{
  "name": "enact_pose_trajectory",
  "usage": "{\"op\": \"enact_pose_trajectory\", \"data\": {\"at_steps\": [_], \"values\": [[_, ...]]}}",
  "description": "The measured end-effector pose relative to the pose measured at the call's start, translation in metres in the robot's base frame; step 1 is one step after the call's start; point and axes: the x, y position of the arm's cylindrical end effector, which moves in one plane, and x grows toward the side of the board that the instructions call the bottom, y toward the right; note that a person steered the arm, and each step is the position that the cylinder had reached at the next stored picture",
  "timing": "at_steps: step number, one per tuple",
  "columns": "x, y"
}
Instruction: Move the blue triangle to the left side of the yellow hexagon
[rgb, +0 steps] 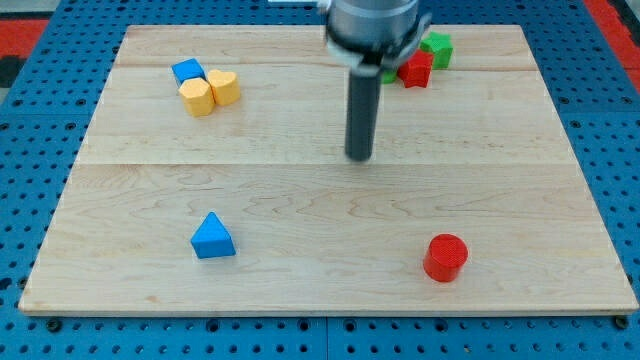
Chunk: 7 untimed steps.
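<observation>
At the board's middle my tip (359, 157) stood, fingerless, gripping nothing; it should pass right of the near blue triangle (212, 237), pushing toward the far-left yellow hexagon (198, 98).

Blue triangle (212, 238): wedge block, flat on my board, lower left of view. Yellow hexagon (198, 98): upper left, well apart from it, touching a yellow neighbour.

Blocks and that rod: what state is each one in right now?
Blue triangle: alone, lower left, untouched.
Yellow hexagon: touching yellow heart and blue cube.
Red cylinder: upright, alone.
Red block: beside green block.
My tip: mid-board, touching no block.
</observation>
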Motion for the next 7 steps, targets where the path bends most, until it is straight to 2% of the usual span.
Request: {"op": "enact_pose_trajectory", "data": {"at_steps": [1, 2, 3, 4, 5, 6, 7], "values": [[0.081, -0.051], [0.094, -0.132], [0.078, -0.202], [0.045, -0.226], [0.053, -0.206], [0.093, -0.212], [0.092, -0.157]]}}
